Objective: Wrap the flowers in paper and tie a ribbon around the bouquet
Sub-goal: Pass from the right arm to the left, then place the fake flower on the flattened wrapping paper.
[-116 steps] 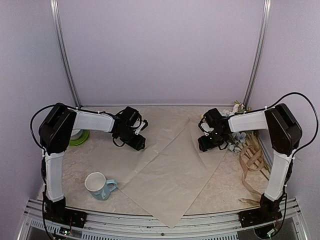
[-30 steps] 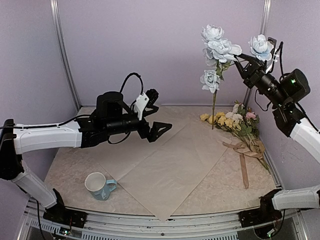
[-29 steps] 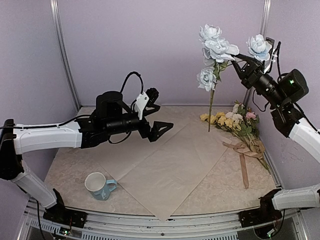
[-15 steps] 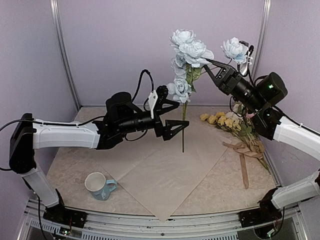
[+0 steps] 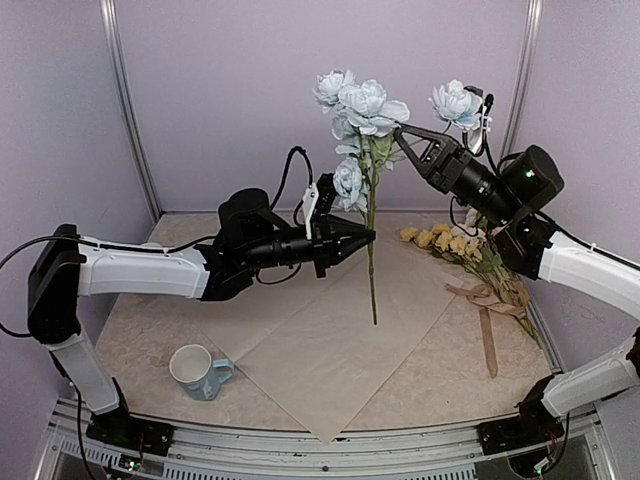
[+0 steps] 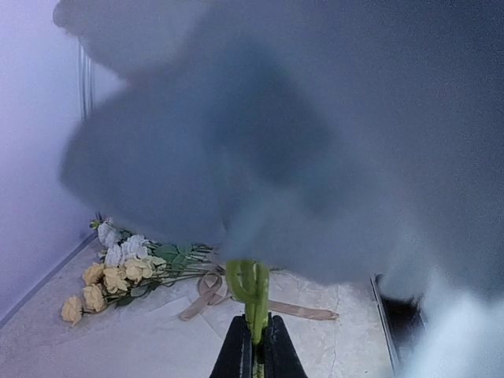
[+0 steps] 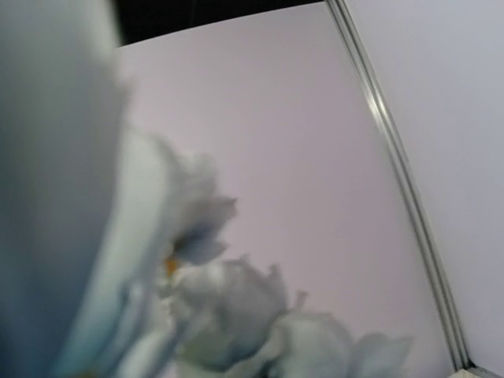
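Observation:
A sprig of pale blue flowers (image 5: 362, 100) hangs upright over the peach paper (image 5: 330, 340), its green stem (image 5: 372, 270) ending well above the sheet. High in the top view, my right gripper (image 5: 402, 137) is shut on the sprig just under the blooms. My left gripper (image 5: 366, 238) is shut on the stem lower down. In the left wrist view, this gripper (image 6: 253, 350) pinches the green stem (image 6: 255, 295) under a blurred blue bloom. The other flowers (image 5: 462, 243) lie at the back right beside the tan ribbon (image 5: 490, 305). The right wrist view shows blurred blooms (image 7: 228, 315).
A white and blue mug (image 5: 196, 371) stands near the front left, beside the paper's corner. Metal frame posts (image 5: 125, 110) rise at the back corners against lilac walls. The lying flowers (image 6: 118, 272) and ribbon (image 6: 209, 287) also show in the left wrist view.
My right arm has carried the blue sprig leftward and up, over the paper. My left arm has reached up to it, and its open jaws have shut on the stem.

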You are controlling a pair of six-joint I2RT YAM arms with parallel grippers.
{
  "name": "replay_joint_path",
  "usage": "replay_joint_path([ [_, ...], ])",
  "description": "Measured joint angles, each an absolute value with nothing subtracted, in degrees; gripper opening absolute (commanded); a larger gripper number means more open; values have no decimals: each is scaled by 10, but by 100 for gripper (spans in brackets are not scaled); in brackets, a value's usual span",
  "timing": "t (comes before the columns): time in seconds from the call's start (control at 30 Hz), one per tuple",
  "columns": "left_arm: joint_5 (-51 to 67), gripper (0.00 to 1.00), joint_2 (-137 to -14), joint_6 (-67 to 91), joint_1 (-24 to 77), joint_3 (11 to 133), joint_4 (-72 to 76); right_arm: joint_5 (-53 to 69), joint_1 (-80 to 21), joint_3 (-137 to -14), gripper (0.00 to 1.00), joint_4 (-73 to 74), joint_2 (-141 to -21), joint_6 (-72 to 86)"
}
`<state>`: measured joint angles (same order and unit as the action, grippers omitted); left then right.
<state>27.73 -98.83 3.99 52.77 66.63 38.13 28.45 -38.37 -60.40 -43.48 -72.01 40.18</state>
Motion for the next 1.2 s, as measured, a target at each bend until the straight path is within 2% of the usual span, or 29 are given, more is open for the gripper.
replay_joint_path([
  [0.03,277,0,-988,50,526,666,381,283,-384,-604,13,-431,-720,399],
  [0.07,277,0,-989,62,524,666,381,279,-384,-605,38,-427,-720,395],
  [0.1,277,0,-991,81,520,667,378,269,-384,-610,57,-410,-719,386],
  [0.13,275,0,-993,109,515,671,371,254,-385,-618,69,-385,-719,377],
  [0.17,268,0,-998,141,506,680,354,232,-385,-630,76,-352,-719,362],
  [0.3,247,0,-1035,257,445,729,275,98,-385,-696,93,-190,-722,305],
  [0.37,240,0,-1053,300,414,730,246,32,-385,-715,97,-128,-726,274],
  [0.53,233,0,-1101,352,380,729,177,-57,-385,-717,98,-16,-747,223],
  [0.93,242,0,-1200,380,350,764,102,-107,-385,-717,98,110,-796,169],
  [1.0,241,7,-1211,386,347,765,101,-111,-385,-717,98,117,-799,164],
  [1.13,236,15,-1230,392,345,777,97,-127,-379,-718,97,139,-804,159],
  [1.2,233,28,-1242,388,345,791,90,-129,-373,-722,97,154,-809,159],
])
